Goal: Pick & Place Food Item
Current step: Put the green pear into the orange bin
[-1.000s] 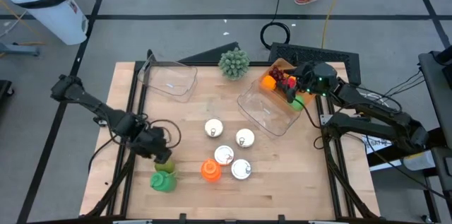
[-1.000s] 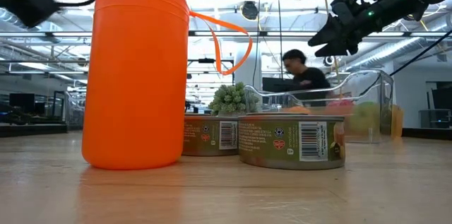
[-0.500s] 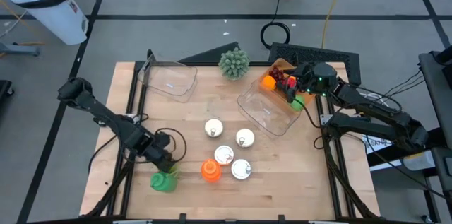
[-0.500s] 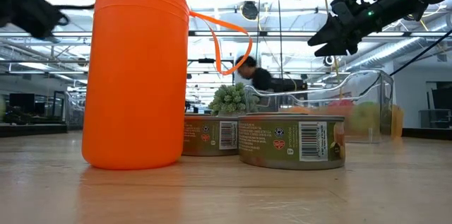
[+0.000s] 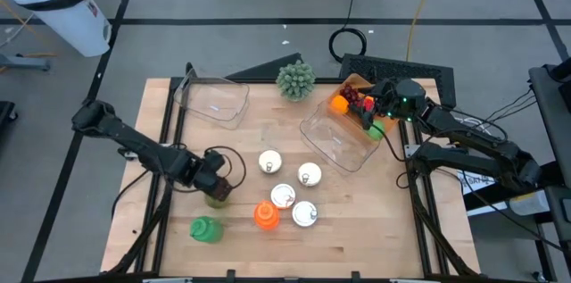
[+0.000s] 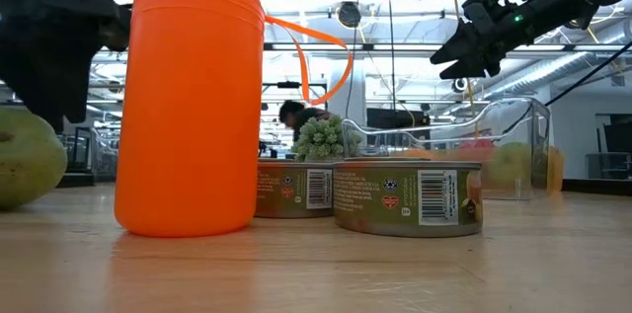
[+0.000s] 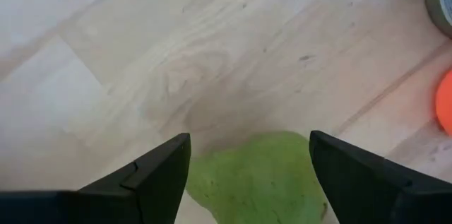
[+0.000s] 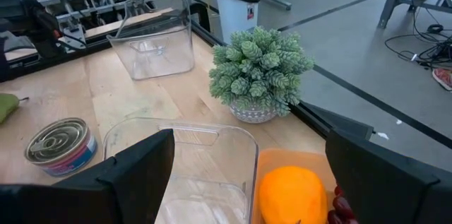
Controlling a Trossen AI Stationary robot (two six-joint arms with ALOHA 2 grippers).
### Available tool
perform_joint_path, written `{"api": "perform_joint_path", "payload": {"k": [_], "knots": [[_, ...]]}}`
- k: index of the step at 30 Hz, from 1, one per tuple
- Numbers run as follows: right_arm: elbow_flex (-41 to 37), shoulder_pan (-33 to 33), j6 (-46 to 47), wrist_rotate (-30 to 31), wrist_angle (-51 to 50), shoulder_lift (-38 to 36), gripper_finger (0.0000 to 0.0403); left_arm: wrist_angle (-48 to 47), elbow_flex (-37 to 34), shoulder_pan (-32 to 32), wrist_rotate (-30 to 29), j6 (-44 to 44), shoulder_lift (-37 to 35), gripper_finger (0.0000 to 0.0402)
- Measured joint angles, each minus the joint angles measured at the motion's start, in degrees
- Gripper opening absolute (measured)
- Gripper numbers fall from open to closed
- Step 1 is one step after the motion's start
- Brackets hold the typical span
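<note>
We see the left claw (image 5: 217,191) low over the wooden table (image 5: 241,140), its two fingers (image 7: 159,171) spread wide on either side of a green pear (image 7: 258,178). The pear sits between them, and from the low view it rests on the table; whether the fingers actually press its skin we cannot tell. Just beyond the claw toward the near edge of the table lies a green bottle (image 5: 206,228), and to the claw's right side stands an orange bottle (image 5: 265,215), close by but apart from it. Past that bottle we see four tins (image 5: 304,214) gathered together near the middle of the table.

The right claw (image 5: 368,115) waits in the air on the far right, fingers apart and empty, above the rim of a clear tub (image 5: 337,140). Directly ahead of it we see an orange (image 8: 292,194) in an orange tray, and farther out a small potted plant (image 8: 260,75). A second clear tub (image 5: 212,100) stands well away toward the far left corner.
</note>
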Motion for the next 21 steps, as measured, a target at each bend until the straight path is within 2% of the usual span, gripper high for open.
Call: {"api": "perform_joint_path", "payload": {"k": [4,6,10,12,14,17,21], "knots": [[0.0,0.0,0.0,0.0,0.0,0.0,0.035,0.0,0.0,4.2,0.7,3.4,-1.1,0.0296],[0.0,0.0,0.0,0.0,0.0,0.0,0.035,0.5,0.0,5.6,3.3,4.0,-3.3,0.0296],[0.0,0.0,0.0,0.0,-0.2,0.0,0.035,1.5,0.0,5.3,18.1,0.9,-5.3,0.0296],[0.0,0.0,0.0,0.0,-0.5,0.0,0.035,0.4,0.0,3.3,26.1,-2.7,-5.4,0.0296],[0.0,0.0,0.0,0.0,-0.4,0.0,0.035,-1.8,0.0,0.3,31.3,-4.4,-5.4,0.0296],[0.0,0.0,-0.4,0.0,-0.4,0.0,0.035,-5.0,0.0,-3.5,31.9,-5.3,-3.9,0.0296],[0.0,0.0,-0.9,0.0,0.0,0.0,0.035,-5.7,0.0,-6.0,24.1,-7.8,-1.0,0.0296]]}}
